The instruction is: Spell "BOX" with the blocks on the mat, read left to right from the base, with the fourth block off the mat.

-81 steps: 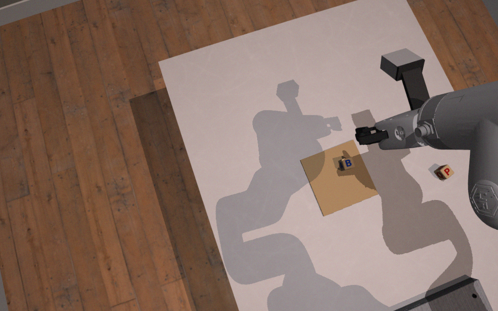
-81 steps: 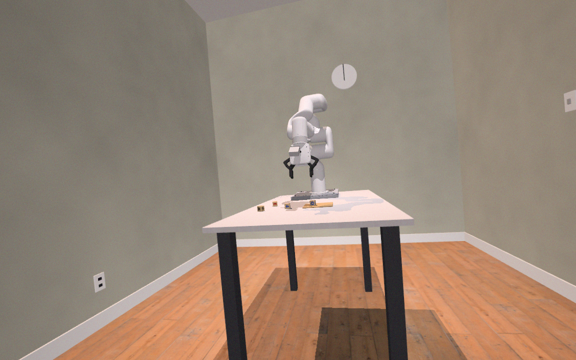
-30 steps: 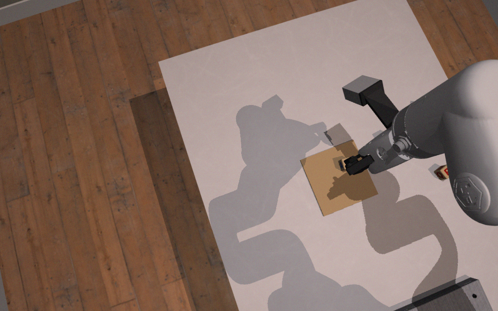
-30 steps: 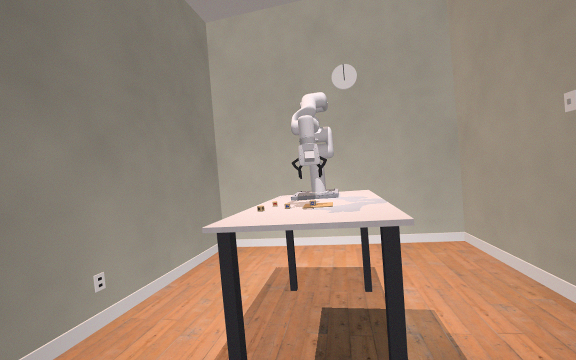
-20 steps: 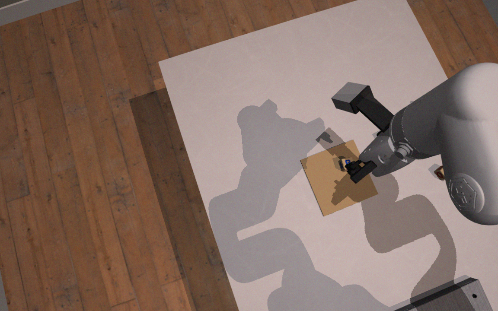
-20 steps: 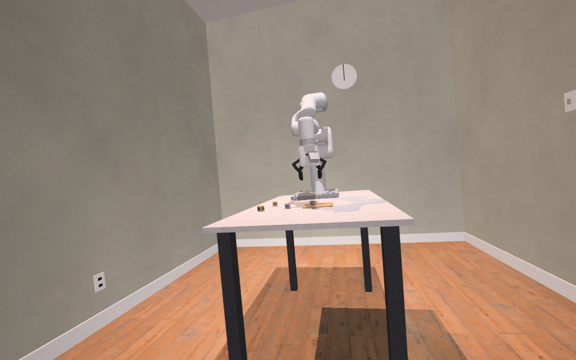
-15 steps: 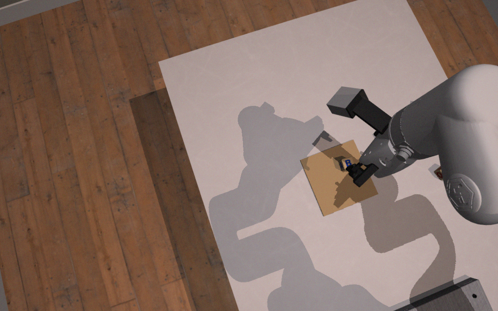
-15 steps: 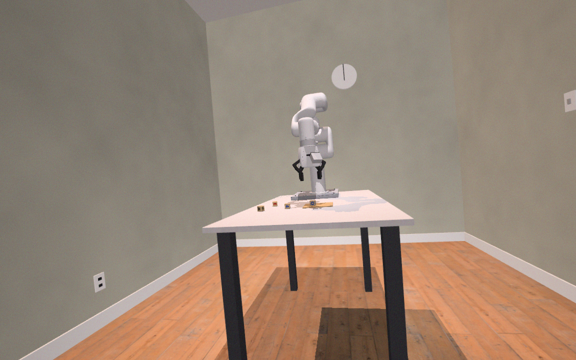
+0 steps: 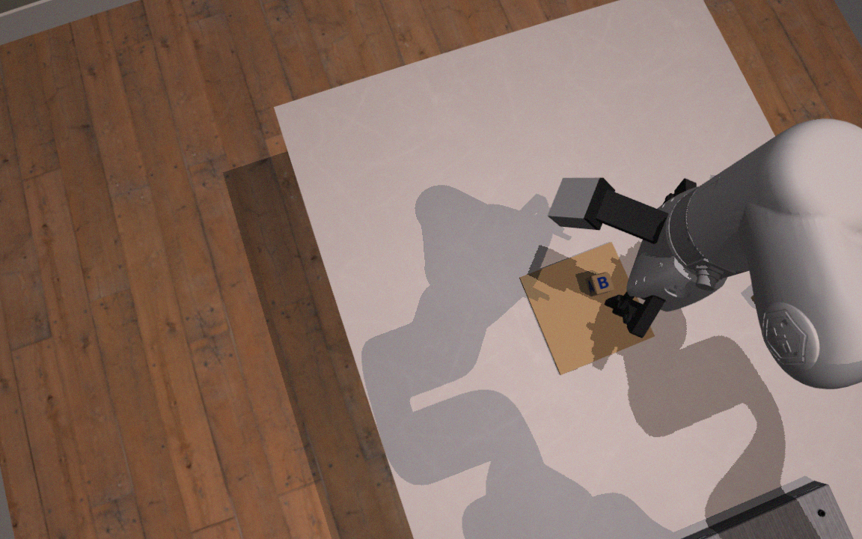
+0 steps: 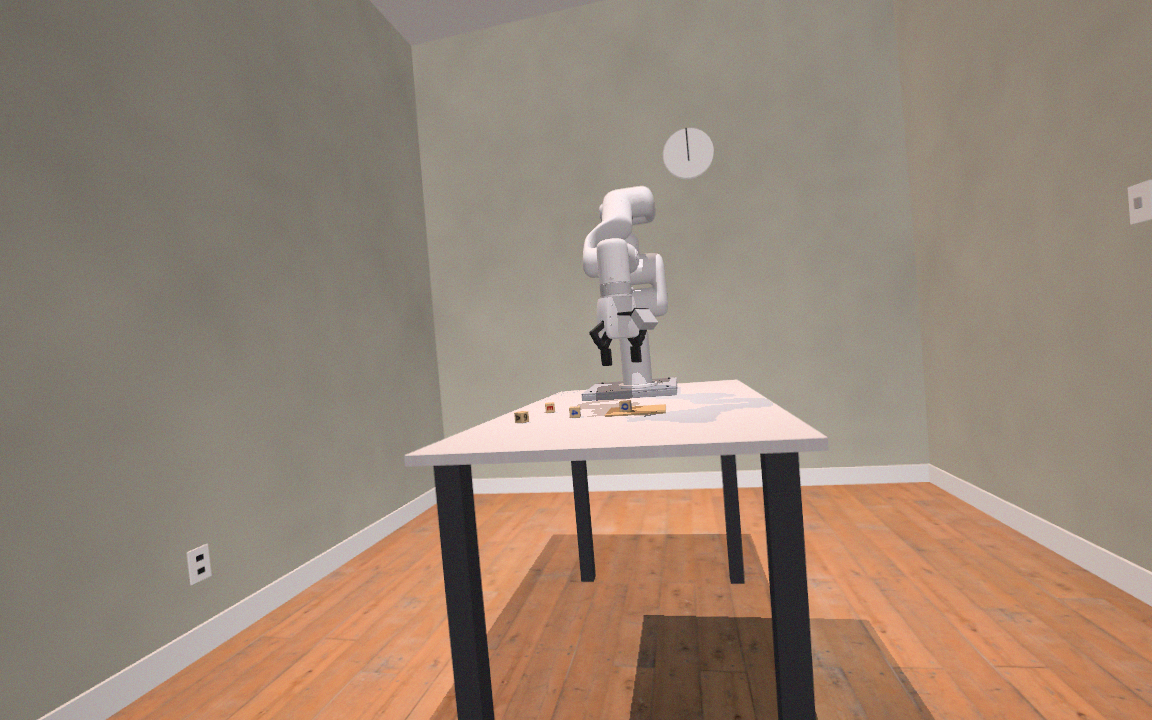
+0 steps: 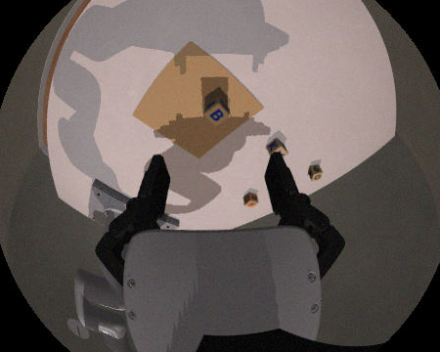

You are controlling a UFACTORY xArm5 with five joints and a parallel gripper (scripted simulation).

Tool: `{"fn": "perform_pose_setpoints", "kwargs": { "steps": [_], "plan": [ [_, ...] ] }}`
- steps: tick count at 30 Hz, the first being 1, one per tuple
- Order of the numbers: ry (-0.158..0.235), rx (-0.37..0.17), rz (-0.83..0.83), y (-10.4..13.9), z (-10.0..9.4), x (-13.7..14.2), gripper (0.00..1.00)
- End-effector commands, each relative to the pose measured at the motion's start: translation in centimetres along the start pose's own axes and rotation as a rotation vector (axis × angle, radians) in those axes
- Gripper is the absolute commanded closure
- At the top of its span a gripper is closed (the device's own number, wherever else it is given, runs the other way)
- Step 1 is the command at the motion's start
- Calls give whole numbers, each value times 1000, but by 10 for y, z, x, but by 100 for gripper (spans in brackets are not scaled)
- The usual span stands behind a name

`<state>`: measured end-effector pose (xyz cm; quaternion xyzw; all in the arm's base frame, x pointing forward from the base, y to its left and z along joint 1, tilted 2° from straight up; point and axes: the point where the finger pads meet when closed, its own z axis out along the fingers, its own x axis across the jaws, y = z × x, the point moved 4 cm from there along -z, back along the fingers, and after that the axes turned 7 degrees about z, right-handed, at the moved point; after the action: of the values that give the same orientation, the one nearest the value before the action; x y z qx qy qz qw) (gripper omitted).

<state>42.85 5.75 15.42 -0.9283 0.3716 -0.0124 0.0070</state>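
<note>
The tan mat (image 9: 568, 341) (image 10: 652, 409) (image 11: 156, 103) lies flat on the table. The B block (image 9: 600, 283) (image 10: 625, 405) (image 11: 216, 114) stands on it, blue B up. Off the mat are the X block (image 10: 574, 412) (image 11: 278, 146), partly hidden by a fingertip in the wrist view; the O block (image 10: 521, 417) (image 11: 316, 172), farthest from the mat; and the red-lettered P block (image 10: 549, 407) (image 11: 250, 198), its top letter hard to read now. The arm hides these three in the top view. My gripper (image 10: 620, 357) (image 11: 217, 164) is open and empty, high above the table.
The robot's base plate (image 9: 782, 513) (image 10: 629, 392) (image 11: 103, 205) stands at the table's end. The white table (image 9: 488, 120) (image 10: 705, 434) extends around the mat. Arm shadows cross the table and mat.
</note>
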Motion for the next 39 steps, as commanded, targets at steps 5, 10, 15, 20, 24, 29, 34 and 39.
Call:
{"fn": "perform_pose_setpoints", "kwargs": {
  "steps": [5,10,15,20,24,29,34,39],
  "plan": [
    [3,3,-221,-1,5,1,0],
    [3,3,-315,-1,8,1,0],
    [3,3,-418,-1,11,0,0],
    [3,3,-500,-1,14,0,0],
    [4,2,-594,-1,17,0,0],
    [4,2,-665,-1,19,0,0],
    [4,2,-668,-1,19,0,37],
    [4,2,-668,-1,19,0,37]
  ]
}}
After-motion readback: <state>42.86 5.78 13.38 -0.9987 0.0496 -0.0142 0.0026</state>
